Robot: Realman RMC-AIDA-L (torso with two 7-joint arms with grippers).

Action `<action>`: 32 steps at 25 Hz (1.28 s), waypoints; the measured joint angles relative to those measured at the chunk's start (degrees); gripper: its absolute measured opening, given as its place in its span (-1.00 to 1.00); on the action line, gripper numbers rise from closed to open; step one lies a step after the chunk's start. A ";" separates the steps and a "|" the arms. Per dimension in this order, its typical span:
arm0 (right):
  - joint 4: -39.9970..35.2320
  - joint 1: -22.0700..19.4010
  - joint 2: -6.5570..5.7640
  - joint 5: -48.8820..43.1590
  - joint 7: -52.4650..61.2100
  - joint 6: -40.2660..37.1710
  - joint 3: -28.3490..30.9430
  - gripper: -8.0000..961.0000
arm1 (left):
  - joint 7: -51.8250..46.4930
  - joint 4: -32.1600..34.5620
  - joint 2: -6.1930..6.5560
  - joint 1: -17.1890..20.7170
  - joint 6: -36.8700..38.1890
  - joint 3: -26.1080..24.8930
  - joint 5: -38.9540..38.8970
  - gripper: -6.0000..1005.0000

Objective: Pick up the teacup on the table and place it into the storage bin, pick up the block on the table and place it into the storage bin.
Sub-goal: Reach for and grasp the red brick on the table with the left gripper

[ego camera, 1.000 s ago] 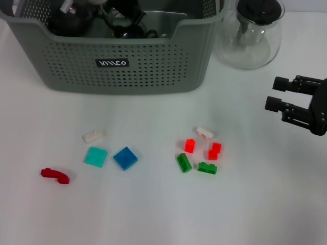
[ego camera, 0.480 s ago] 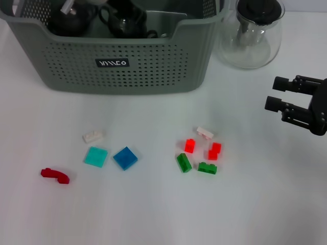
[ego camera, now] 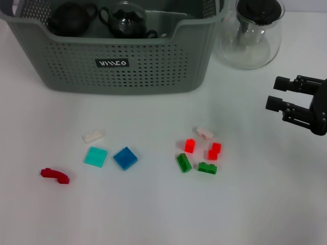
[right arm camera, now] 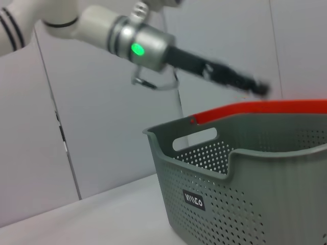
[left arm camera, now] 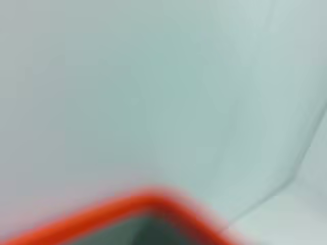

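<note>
The grey-green storage bin (ego camera: 117, 64) stands at the back of the white table; the right wrist view shows it too, storage bin (right arm camera: 230, 204). Inside it a dark teacup (ego camera: 71, 19) rests at the left, beside a second dark handled vessel (ego camera: 125, 20). Several small blocks lie in front: a blue block (ego camera: 125, 157), a teal one (ego camera: 96, 156), a white one (ego camera: 93, 136), and a red and green cluster (ego camera: 199, 153). My right gripper (ego camera: 276, 93) hovers open and empty at the right. My left gripper (right arm camera: 245, 81) hangs high above the bin, out of the head view.
A clear glass carafe (ego camera: 253, 30) with a black lid stands right of the bin. A curved red piece (ego camera: 54, 175) lies at the front left. The left wrist view shows only a blurred orange rim (left arm camera: 148, 199) against a pale surface.
The left gripper, low inside the bin's left part earlier, has risen out of the head view, uncovering the teacup. The right arm and the blocks have not moved.
</note>
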 joint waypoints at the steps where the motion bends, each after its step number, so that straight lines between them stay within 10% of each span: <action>1: 0.00 0.03 0.00 0.00 0.00 0.00 0.08 0.16 | 3.72 1.53 -0.17 2.05 2.81 -2.70 -5.91 0.23; 8: -0.01 0.16 0.03 -0.01 0.02 -0.07 0.57 0.16 | 25.29 0.33 -0.35 13.67 30.41 -18.41 -30.63 0.30; 17: 0.08 0.47 0.28 -0.02 0.19 -0.10 0.55 0.16 | 51.58 -1.56 -5.20 29.38 38.32 -23.70 -12.65 0.29; 32: 0.44 0.89 0.63 -0.06 0.27 -0.09 0.54 0.16 | 73.43 -12.18 -5.33 32.94 34.75 -34.77 6.27 0.24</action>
